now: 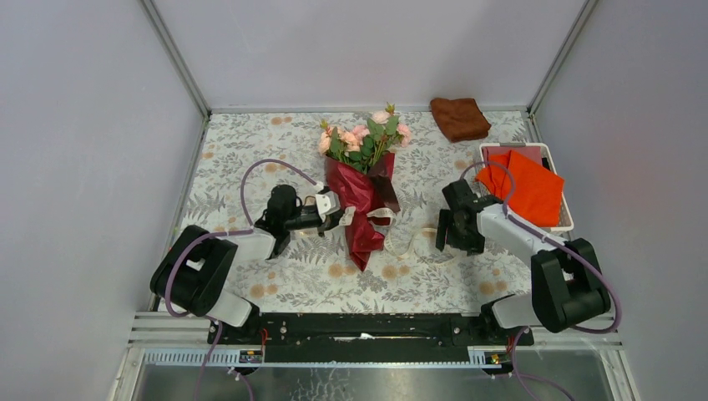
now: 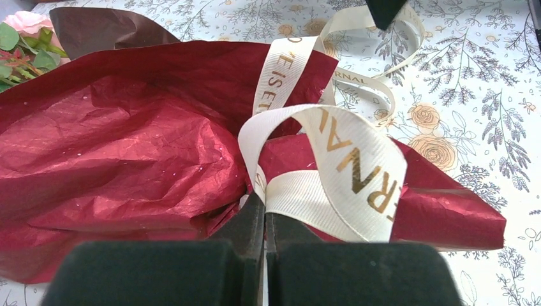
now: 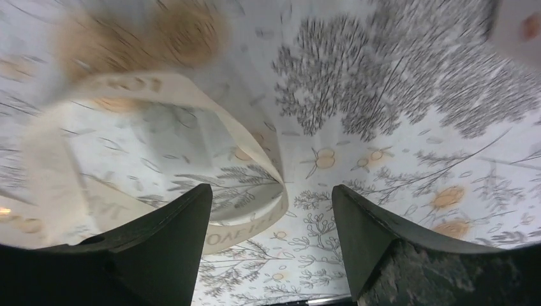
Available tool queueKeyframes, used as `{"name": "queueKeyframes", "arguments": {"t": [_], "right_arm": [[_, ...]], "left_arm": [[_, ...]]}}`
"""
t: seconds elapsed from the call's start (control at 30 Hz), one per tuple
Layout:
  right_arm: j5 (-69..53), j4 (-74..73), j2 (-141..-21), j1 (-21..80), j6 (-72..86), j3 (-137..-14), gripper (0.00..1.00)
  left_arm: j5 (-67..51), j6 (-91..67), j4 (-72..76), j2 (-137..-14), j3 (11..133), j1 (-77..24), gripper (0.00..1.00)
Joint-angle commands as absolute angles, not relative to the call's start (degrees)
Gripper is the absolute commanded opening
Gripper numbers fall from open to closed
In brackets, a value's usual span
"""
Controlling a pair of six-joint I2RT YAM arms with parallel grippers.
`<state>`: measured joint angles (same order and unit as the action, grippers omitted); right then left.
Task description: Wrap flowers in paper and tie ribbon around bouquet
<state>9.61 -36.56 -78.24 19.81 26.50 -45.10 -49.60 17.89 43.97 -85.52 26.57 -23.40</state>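
Our left gripper (image 2: 263,210) pinches the ribbon (image 2: 332,153); our right gripper (image 3: 271,191) stands open, so it may slip loose.

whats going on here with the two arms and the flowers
Two robot arms are partway through tying up wrapped flowers. The pink flowers lie on the table, their stems wrapped in dark red paper. A cream ribbon loops around the narrow part of the wrap, and the left hand is shut on it right at the paper. The right hand is open over a loose loop of ribbon on the table and holds nothing. No finished bow shows yet.
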Motion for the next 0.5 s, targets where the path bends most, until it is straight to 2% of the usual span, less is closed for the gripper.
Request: {"name": "queueKeyframes", "arguments": {"t": [0.0,0.07,0.17,0.2,0.3,0.37,0.47], "right_arm": [[2.5,-35.2,-82.0,19.5,27.8,-40.6,0.75],[0.7,-32.5,-84.8,19.5,27.8,-39.1,0.64],[0.6,-31.3,-87.2,19.4,26.9,-39.6,0.09],[0.9,-31.6,-87.0,19.4,26.1,-40.5,0.0],[-0.7,-33.4,-84.1,19.5,22.4,-46.9,0.0],[-6.3,-34.1,-82.2,20.2,20.2,-53.9,0.0],[-11.2,-33.7,-80.8,27.0,16.2,-67.0,0.0]], "left_arm": [[-48.5,19.4,45.8,-84.7,27.3,-24.2,0.0],[-48.4,20.0,45.5,-84.8,27.2,-24.2,0.0],[-48.3,20.7,45.3,-84.9,27.1,-24.3,0.0],[-48.5,21.4,45.2,-84.8,27.0,-24.3,0.0],[-49.0,25.4,45.2,-84.7,26.7,-24.5,0.0],[-48.7,27.4,45.2,-84.7,26.8,-24.8,0.0],[-48.8,31.9,44.6,-84.3,26.5,-25.1,0.0]]}}
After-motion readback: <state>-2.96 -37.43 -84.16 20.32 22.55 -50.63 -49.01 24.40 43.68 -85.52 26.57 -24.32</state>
